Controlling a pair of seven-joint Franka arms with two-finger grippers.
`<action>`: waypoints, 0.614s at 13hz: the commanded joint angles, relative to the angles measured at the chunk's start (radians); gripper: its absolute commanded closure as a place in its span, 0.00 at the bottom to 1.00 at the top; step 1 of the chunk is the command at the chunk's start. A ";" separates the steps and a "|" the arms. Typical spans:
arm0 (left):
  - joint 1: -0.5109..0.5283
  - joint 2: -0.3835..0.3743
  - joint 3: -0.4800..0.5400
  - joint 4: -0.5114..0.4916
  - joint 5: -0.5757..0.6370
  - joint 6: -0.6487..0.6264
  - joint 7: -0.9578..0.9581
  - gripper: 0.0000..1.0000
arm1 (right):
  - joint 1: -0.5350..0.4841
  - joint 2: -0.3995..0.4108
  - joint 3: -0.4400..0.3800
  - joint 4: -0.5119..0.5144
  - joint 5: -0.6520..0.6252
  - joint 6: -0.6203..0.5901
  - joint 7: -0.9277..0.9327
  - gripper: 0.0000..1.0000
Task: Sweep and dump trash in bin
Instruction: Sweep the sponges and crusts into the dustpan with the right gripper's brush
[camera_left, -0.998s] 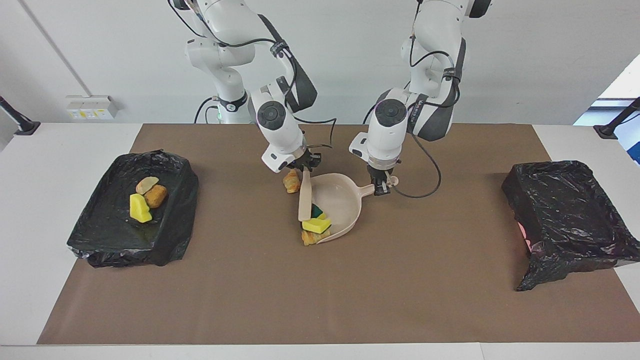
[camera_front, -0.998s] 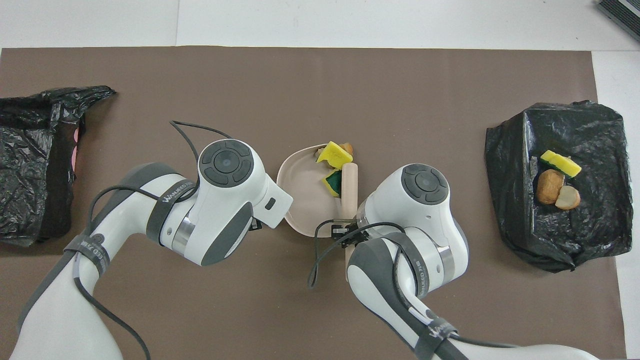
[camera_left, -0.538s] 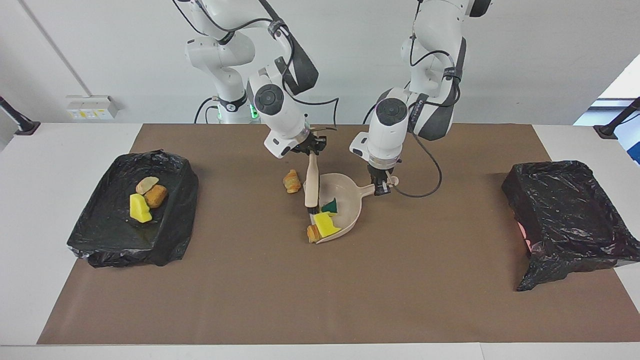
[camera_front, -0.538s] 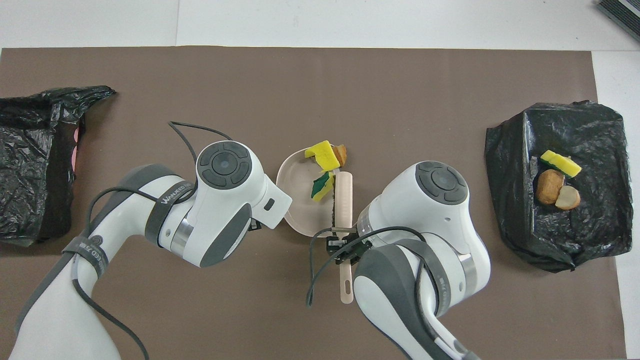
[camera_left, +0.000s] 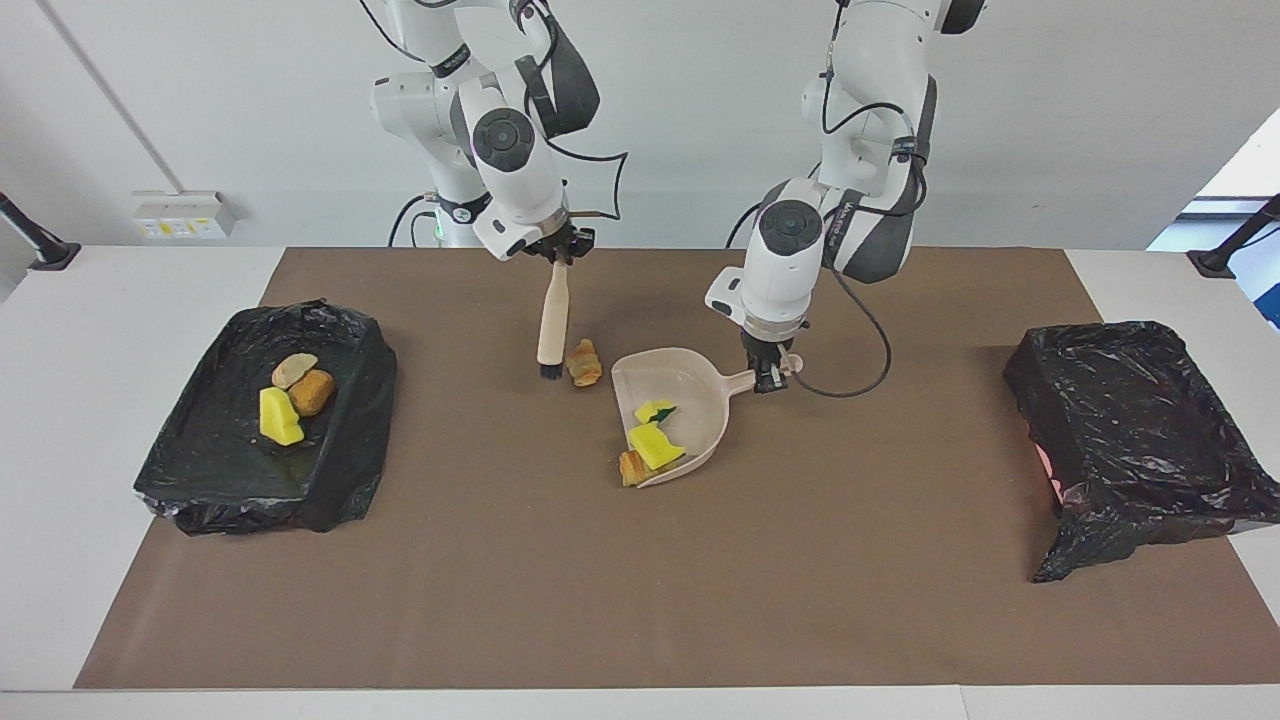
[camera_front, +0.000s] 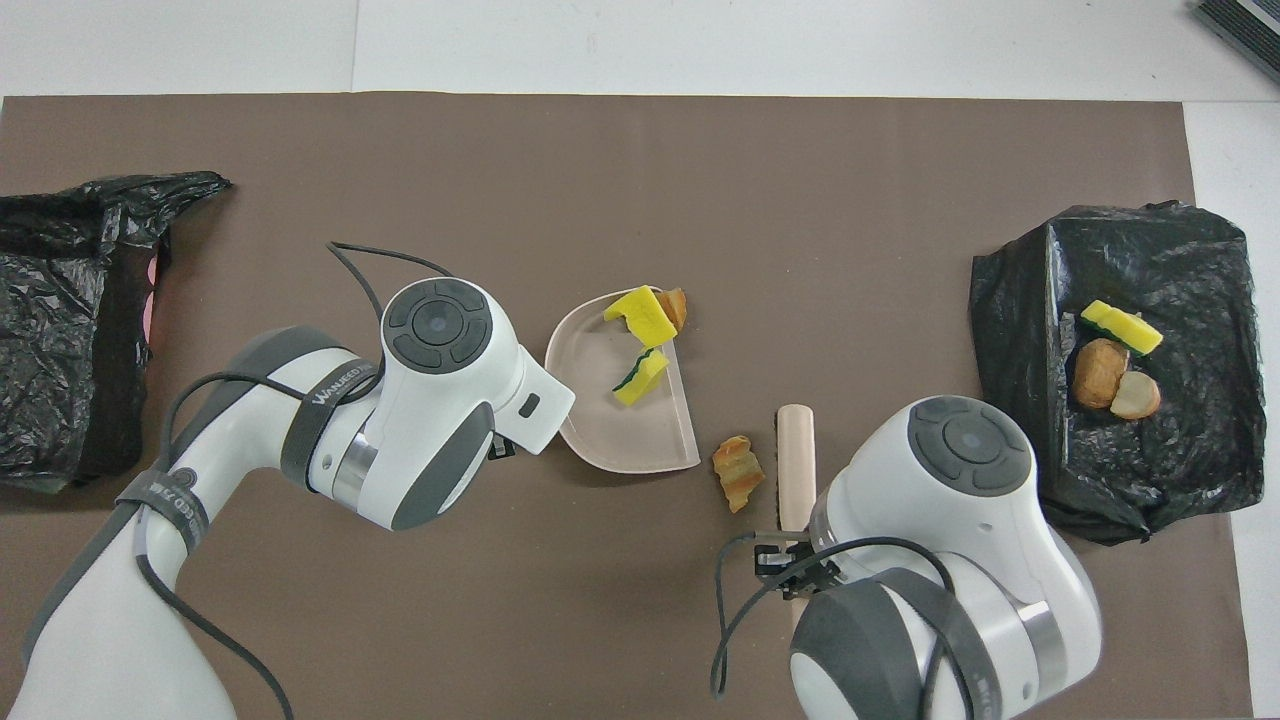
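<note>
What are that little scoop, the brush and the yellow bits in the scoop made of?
The dustpan looks like smooth beige moulded plastic, with an even sheen and a thin rim. The brush has a matching beige handle, probably plastic, and dark bristles at its tip. The yellow scraps look like matte sponge foam, cut in blocks; one has a green scouring backing.

Three scraps (camera_left: 655, 430) in dustpan (camera_left: 700, 385); one scrap (camera_left: 583, 362) beside brush (camera_left: 552, 325).

White table (camera_left: 120, 300) covered mid-span by a brown paper mat (camera_left: 640, 580). Plain pale wall (camera_left: 1050, 120) with a white socket strip (camera_left: 180, 215) low down; bright window (camera_left: 1240, 180) at one edge.
</note>
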 joint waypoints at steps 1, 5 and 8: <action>0.006 -0.039 0.003 -0.045 0.014 0.010 0.012 1.00 | 0.002 -0.043 0.016 -0.128 -0.015 0.121 0.018 1.00; 0.006 -0.043 0.006 -0.054 0.047 0.019 0.094 1.00 | 0.056 0.073 0.020 -0.120 0.004 0.311 0.000 1.00; 0.004 -0.056 0.004 -0.079 0.094 0.025 0.133 1.00 | 0.067 0.127 0.020 -0.077 0.117 0.365 -0.063 1.00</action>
